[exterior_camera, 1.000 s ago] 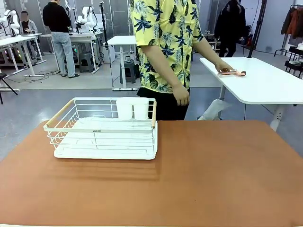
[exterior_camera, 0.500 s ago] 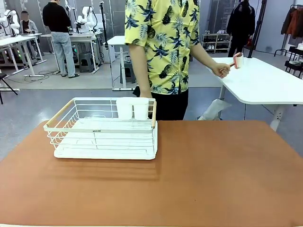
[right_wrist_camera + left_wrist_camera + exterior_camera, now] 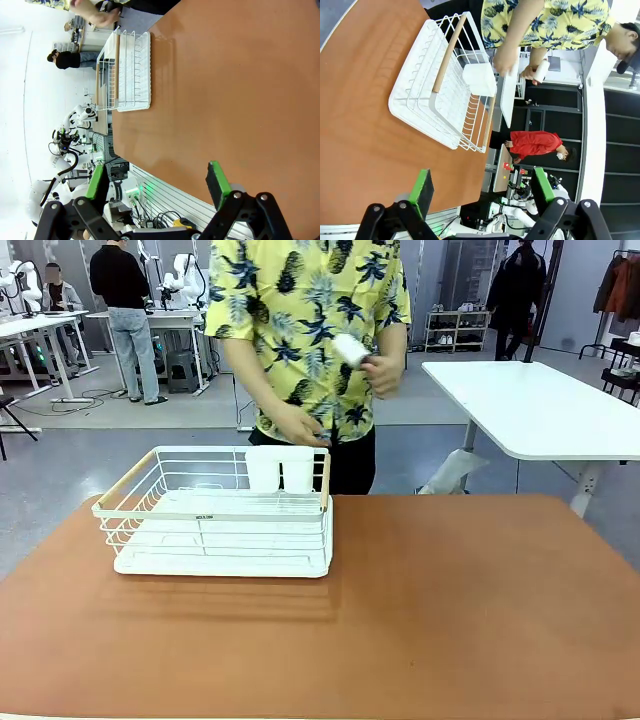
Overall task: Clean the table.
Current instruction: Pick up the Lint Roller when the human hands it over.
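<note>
Left gripper [image 3: 482,186]: fingers spread wide, nothing between the pads, held up over the near side of the worktop [image 3: 450,610] and well apart from anything on it. Right gripper [image 3: 156,184]: same, wide apart and empty, above the near side. Reads as both arms held back and ready, with no tool in either.

The worktop is the reddish-brown one directly in front of the robot and spans most of the front view. The middle and right look bare. No crumbs or spills are resolvable, so it's unclear what there is to clean.

One item sits on it: a white wire dish rack [image 3: 220,510] with wooden side rails, on its white drip tray, left of centre toward the far edge. A white cup-shaped holder [image 3: 280,468] hangs at its far wall; the rack looks empty otherwise. This placement leaves the right half free for a cleaning pass. The patch under the rack probably needs the rack moved or worked around.

The person [image 3: 310,310] stands at the far edge, just behind the rack. One hand [image 3: 385,373] holds a white roller [image 3: 350,348] at chest height. It looks like a lint-type roller and is likely the cleaning tool. It is held clear of the surface and not yet offered or applied. The other hand [image 3: 300,427] hangs low by the rack's far rim; contact can't be told.

Farther back on the right is a white-topped table [image 3: 540,405], apart from the worktop and not the target.
</note>
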Motion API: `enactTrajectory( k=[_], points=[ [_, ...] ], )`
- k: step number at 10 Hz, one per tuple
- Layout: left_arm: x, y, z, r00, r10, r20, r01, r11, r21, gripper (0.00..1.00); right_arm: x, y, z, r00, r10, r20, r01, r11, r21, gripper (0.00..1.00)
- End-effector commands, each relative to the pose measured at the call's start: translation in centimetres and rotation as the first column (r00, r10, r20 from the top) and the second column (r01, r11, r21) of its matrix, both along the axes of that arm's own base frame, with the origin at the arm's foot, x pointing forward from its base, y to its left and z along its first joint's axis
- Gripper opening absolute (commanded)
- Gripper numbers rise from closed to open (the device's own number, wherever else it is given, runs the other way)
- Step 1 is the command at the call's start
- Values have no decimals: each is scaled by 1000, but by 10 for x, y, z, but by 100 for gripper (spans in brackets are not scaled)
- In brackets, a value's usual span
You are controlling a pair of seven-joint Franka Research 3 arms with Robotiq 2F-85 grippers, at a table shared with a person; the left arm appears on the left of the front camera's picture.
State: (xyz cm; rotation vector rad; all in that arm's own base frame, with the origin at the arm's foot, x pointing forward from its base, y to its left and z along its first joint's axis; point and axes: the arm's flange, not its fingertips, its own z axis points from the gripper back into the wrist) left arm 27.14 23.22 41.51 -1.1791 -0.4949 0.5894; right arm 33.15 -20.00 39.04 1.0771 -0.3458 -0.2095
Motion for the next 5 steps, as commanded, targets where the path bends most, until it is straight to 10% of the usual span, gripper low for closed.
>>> enactTrajectory(
  k=[1, 5],
  points=[
    [-2, 1, 0, 1000, -2, 11, 3, 1000, -9, 100, -1, 1, 3, 1000, -4, 12, 4, 1000, 14, 100],
    [-2, 1, 0, 1000, -2, 11, 3, 1000, -9, 100, -1, 1, 3, 1000, -4, 12, 4, 1000, 14, 100]
  ],
)
